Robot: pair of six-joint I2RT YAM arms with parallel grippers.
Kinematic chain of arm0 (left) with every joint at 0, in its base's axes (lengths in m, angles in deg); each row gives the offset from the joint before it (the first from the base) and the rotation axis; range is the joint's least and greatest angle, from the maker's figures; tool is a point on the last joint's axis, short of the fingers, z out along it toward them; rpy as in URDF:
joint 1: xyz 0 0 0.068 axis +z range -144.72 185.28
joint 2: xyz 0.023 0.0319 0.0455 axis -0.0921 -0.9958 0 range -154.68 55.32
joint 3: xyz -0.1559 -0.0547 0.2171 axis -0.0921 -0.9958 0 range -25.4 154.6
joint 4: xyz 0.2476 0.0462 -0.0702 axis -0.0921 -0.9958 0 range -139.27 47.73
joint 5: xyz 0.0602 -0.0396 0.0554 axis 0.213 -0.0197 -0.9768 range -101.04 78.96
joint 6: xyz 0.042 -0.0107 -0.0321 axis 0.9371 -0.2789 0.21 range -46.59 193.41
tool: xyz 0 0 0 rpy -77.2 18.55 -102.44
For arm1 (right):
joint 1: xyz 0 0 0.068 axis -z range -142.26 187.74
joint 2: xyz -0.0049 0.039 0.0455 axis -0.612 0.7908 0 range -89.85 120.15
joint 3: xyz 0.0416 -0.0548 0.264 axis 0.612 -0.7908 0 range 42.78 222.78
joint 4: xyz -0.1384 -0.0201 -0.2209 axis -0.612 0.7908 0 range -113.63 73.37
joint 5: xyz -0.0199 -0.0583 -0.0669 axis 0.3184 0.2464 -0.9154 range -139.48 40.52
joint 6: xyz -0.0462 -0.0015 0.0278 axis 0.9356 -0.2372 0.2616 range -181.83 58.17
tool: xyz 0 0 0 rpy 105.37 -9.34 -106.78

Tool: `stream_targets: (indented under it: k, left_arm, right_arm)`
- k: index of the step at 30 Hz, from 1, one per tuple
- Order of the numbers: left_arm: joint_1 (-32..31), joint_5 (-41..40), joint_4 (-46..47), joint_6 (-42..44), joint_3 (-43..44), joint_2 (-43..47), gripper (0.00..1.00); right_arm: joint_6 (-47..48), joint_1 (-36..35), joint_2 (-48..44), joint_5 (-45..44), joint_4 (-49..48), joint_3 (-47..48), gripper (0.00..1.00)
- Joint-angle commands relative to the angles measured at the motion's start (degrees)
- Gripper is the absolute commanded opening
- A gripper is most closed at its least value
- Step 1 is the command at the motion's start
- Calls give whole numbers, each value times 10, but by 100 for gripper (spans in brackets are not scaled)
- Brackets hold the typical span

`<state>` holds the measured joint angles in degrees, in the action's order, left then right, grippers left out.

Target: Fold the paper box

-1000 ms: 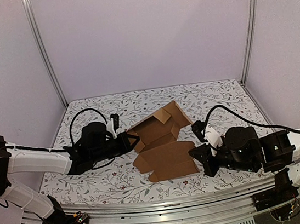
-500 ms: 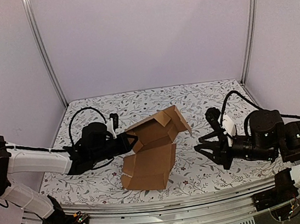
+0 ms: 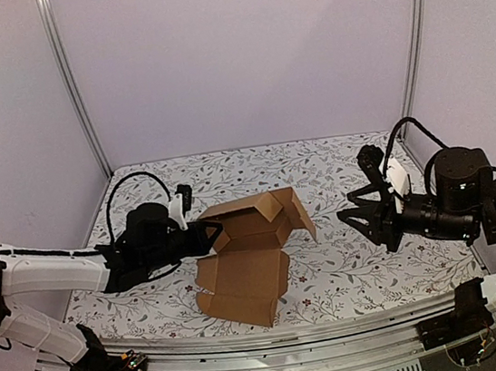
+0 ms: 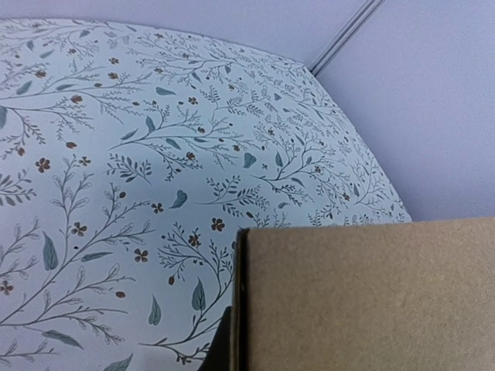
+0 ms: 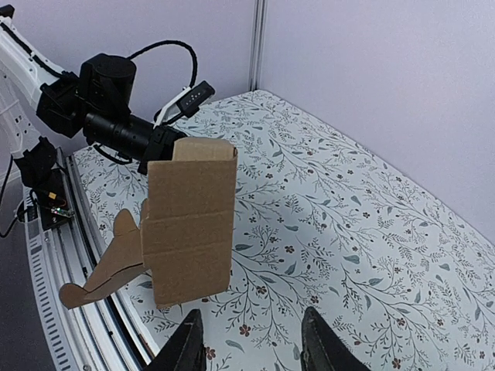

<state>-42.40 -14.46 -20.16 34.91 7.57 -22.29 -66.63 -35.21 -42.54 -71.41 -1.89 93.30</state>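
The paper box (image 3: 248,240) is a brown die-cut cardboard piece, partly folded and held up off the table, with a panel (image 3: 241,287) hanging down to the front. My left gripper (image 3: 207,237) is shut on the box's left edge. In the left wrist view the cardboard (image 4: 363,301) fills the lower right, with one dark fingertip (image 4: 220,349) beside its edge. My right gripper (image 3: 353,208) is open and empty, raised to the right of the box and apart from it. The right wrist view shows the box (image 5: 189,224) ahead of its open fingers (image 5: 186,348).
The floral-patterned table (image 3: 359,267) is enclosed by white walls with metal corner posts (image 3: 412,45). The left arm (image 5: 108,108) reaches in from the left of the box. A metal rail (image 3: 281,369) runs along the table's near edge.
The left gripper has kept hold of the box, and its front panel hangs down toward the near edge. The right gripper has let go and moved up and to the right, away from the box.
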Motion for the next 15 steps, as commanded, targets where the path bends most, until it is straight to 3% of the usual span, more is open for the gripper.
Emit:
stream_targets:
  k: [1,9,15]
  left_arm:
    - [6,9,-1,55,-10,25,0]
    - [6,16,-21,90,-5,40,0]
    - [6,15,-22,93,-9,44,0]
  right_arm:
    - [17,60,29,124,32,27,43]
    - [23,102,112,313,20,69,51]
    - [23,105,158,347,13,89,50]
